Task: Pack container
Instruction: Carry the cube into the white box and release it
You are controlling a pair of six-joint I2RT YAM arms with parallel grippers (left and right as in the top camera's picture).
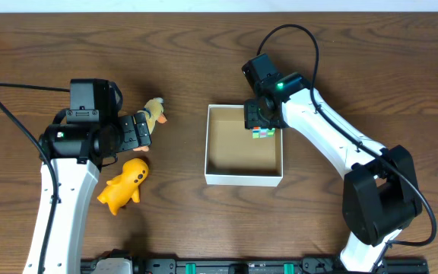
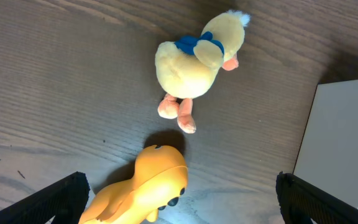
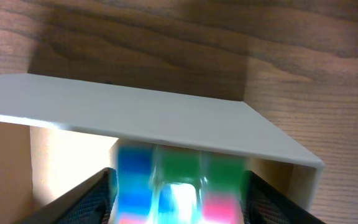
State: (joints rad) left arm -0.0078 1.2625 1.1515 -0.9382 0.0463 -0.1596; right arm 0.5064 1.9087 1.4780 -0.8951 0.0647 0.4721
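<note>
The container (image 1: 243, 180) is a shallow white box with a brown inside, at mid-table. My right gripper (image 1: 258, 122) reaches into its far right corner, its fingers opening on either side of a multi-coloured cube (image 1: 262, 133). In the right wrist view the cube (image 3: 179, 186) sits between the fingers (image 3: 178, 202), just behind the box wall (image 3: 148, 118). My left gripper (image 1: 141, 131) is open and empty. It hovers between a pale yellow plush duck (image 1: 154, 113) and an orange-yellow toy (image 1: 124, 185). The left wrist view shows the duck (image 2: 194, 62), the orange-yellow toy (image 2: 148, 193) between the open fingers (image 2: 179, 208), and the box wall (image 2: 340, 143).
Both toys lie on the wooden table left of the container. Black cables trail from each arm. A black rail (image 1: 242, 266) runs along the table's front edge.
</note>
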